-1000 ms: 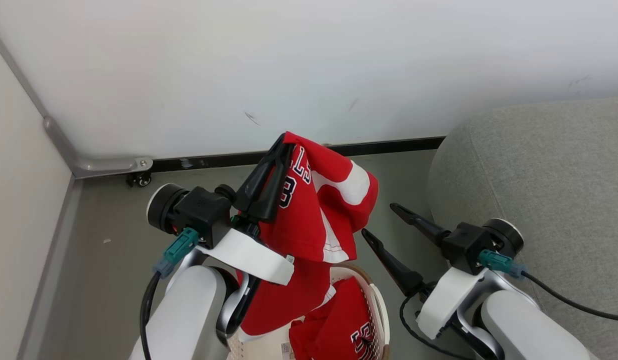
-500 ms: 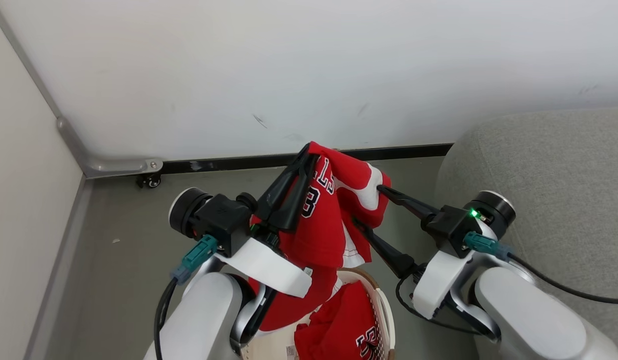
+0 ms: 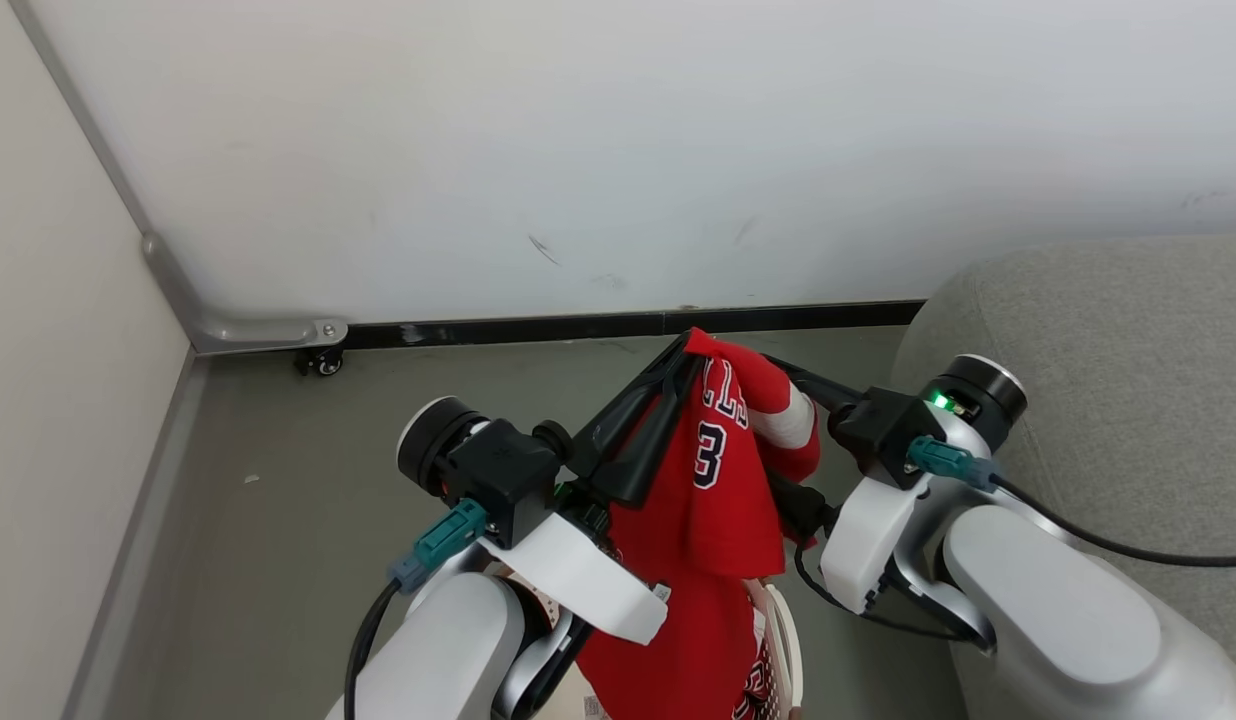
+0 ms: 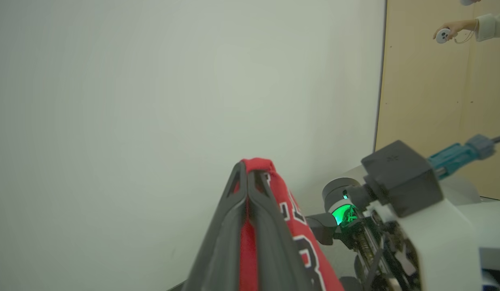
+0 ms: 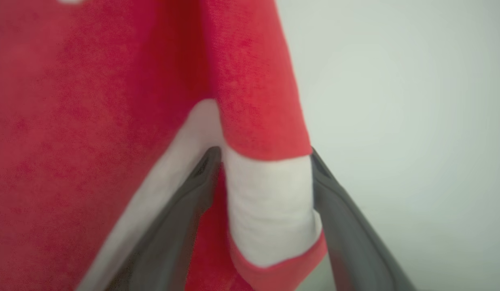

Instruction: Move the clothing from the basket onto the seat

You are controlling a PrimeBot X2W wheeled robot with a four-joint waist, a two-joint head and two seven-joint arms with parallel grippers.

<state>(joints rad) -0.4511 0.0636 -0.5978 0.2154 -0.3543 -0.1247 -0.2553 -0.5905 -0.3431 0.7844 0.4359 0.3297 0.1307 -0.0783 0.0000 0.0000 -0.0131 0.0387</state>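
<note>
The left gripper (image 3: 690, 345) has its fingers pressed together on a pinch of the red jersey (image 3: 723, 500), held high above the basket (image 3: 784, 640), and the cloth hangs from that pinch straight down toward the basket's opening. The right gripper (image 5: 263, 161) stands on the seat side of the basket with its fingers spread wide, one on each side of the jersey's white trim band (image 5: 270, 210), not yet squeezing it.

The step in hand looks like taking a second hold, so that the jersey travels between two arms. To do it well, push the right fingers a little further along the band before closing, so that the whole fold sits deep between them and not only its edge; soft cloth slips out of a shallow nip. Close firmly, then raise both arms together until the hem hangs clear of the basket's rim; whether it is clear now cannot be told. A second jersey (image 3: 761, 682) lies in the basket and could be dragged along. Only then swing across to the seat (image 3: 1108, 350), just right of the basket
</note>
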